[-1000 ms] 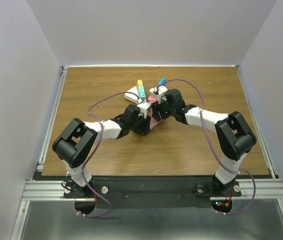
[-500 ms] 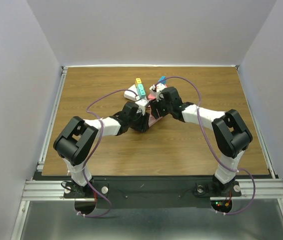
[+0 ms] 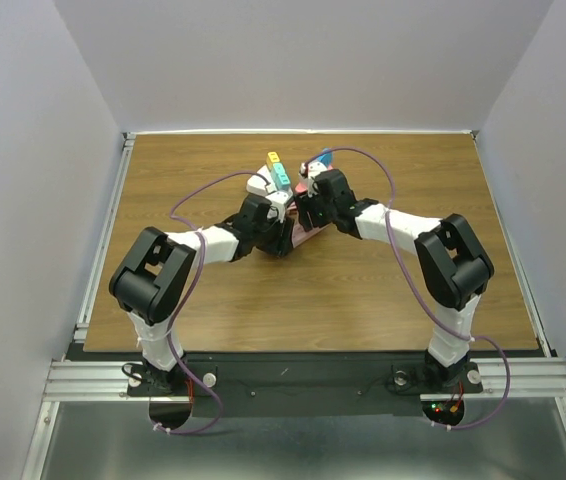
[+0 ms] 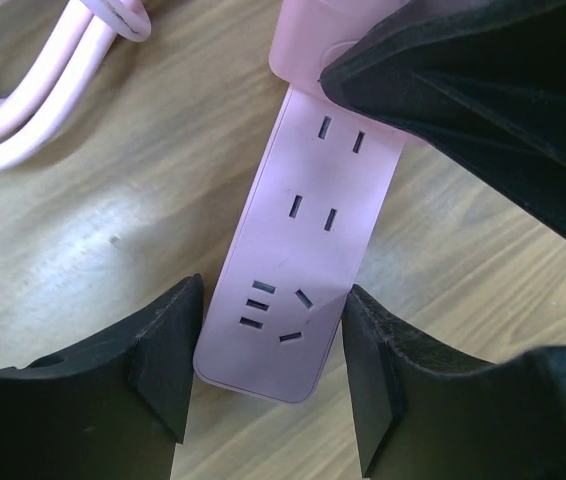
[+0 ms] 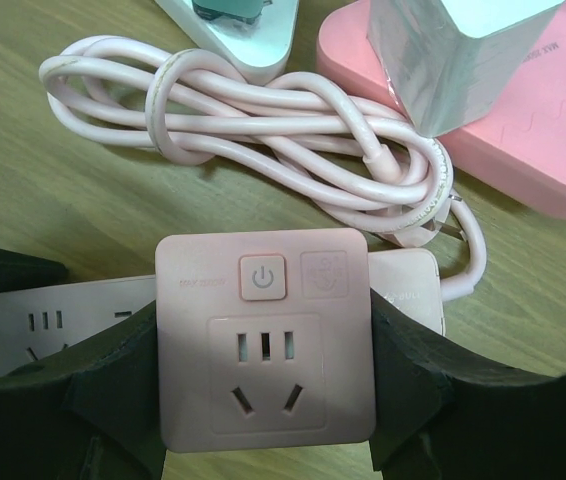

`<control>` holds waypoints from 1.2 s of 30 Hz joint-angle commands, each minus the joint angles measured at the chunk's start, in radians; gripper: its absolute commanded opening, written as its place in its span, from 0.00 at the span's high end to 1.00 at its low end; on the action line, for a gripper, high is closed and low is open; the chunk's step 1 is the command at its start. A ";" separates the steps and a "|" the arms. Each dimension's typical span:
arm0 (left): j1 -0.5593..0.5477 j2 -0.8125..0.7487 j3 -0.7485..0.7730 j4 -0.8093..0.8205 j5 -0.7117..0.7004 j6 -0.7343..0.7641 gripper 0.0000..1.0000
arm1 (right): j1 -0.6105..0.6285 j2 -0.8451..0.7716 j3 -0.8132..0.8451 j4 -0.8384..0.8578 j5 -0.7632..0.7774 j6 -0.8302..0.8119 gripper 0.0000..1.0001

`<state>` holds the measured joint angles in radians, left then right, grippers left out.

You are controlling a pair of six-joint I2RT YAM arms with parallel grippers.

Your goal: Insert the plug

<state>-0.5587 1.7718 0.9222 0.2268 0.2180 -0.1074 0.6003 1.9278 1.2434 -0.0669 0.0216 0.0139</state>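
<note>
The plug is a pink square adapter with a power button and a socket face, and my right gripper is shut on its two sides. It hangs just over the far end of a pink power strip lying flat on the wood. My left gripper is shut on the strip's near end, one finger against each long edge. In the left wrist view the right gripper's black body covers the strip's far end. From above, both grippers meet at mid-table over the strip.
The strip's pink cable lies coiled just beyond it. Past the coil are a pink box with a grey block on it, and a white strip carrying teal and yellow plugs. A blue plug lies near them.
Both grippers have shifted a little farther from the bases and slightly left, taking the plug and the strip along. Neither grip has changed.
</note>
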 commanded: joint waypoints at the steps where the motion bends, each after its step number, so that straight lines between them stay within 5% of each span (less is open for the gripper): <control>1: 0.028 0.066 0.106 -0.084 -0.186 -0.109 1.00 | 0.197 0.211 -0.151 -0.501 -0.011 -0.201 1.00; 13: 0.049 0.069 0.119 -0.110 -0.209 -0.094 1.00 | 0.233 0.212 -0.042 -0.461 -0.175 -0.042 1.00; 25: 0.051 0.049 0.104 -0.116 -0.244 -0.095 1.00 | 0.223 0.211 -0.127 -0.364 -0.279 0.124 1.00; 36: 0.051 0.034 0.099 -0.115 -0.250 -0.089 1.00 | 0.202 0.143 -0.139 -0.356 -0.172 0.225 1.00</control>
<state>-0.5205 1.7958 1.0092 0.0856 0.2001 -0.1246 0.6552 1.9507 1.2156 0.0570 0.0666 -0.0246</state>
